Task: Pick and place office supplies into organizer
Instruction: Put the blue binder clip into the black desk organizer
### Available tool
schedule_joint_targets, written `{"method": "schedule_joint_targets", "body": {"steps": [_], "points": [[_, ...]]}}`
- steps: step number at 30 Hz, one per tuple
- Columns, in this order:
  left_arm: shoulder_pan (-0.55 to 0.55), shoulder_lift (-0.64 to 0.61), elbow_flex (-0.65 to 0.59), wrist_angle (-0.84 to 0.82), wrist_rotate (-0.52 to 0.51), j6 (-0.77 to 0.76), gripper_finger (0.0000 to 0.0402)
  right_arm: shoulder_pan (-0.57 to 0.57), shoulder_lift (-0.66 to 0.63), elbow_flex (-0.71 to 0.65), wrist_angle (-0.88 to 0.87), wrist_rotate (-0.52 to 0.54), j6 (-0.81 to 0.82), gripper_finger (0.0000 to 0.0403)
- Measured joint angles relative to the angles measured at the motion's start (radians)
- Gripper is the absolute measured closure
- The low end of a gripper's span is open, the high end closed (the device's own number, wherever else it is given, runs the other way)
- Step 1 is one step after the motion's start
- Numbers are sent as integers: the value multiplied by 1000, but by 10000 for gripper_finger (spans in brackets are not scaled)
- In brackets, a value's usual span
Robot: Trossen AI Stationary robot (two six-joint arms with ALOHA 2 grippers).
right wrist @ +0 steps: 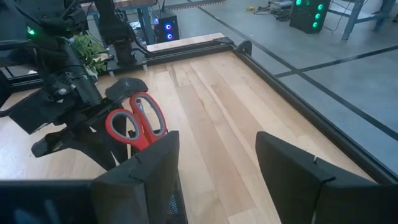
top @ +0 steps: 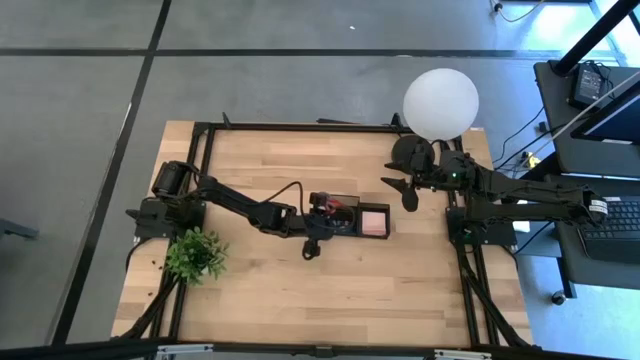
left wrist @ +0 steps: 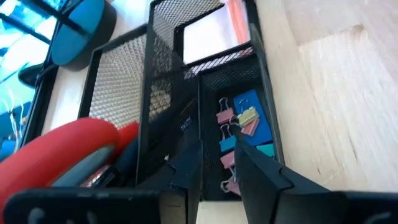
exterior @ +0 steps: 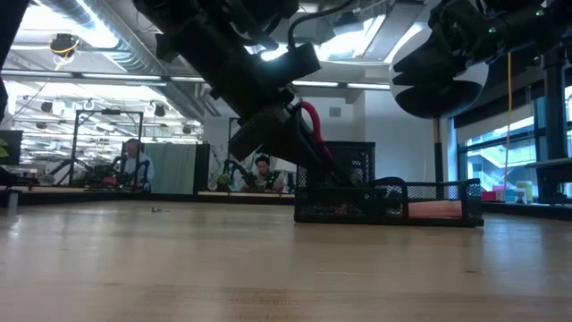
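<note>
The black mesh organizer [top: 352, 208] stands mid-table. A pink sticky-note pad [top: 375, 221] lies in its right compartment. Red-handled scissors [right wrist: 137, 124] stand in its tall compartment with the handles up [exterior: 308, 119]. Small coloured clips [left wrist: 231, 144] and a blue piece [left wrist: 256, 118] lie in a low compartment. My left gripper [left wrist: 217, 186] slants down over that low compartment, its fingers a little apart with nothing between them. My right gripper [right wrist: 217, 155] hangs open above the table's right side, near the lamp.
A white globe lamp [top: 440, 103] on a round black base stands at the far right, beside my right arm. A small green plant [top: 196, 254] sits near the left edge. Bare wood lies along the near side of the table [top: 330, 300].
</note>
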Motion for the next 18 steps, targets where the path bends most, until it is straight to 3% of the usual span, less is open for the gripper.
{"method": "schedule_joint_targets", "body": {"steps": [8,18], "points": [[-20,-65,-1,-72,-5,-124,313,0,0,0,1,0,-4,185],[-42,-235,-1,-400,-3,-372,290,0,0,0,2,0,-6,185]]}}
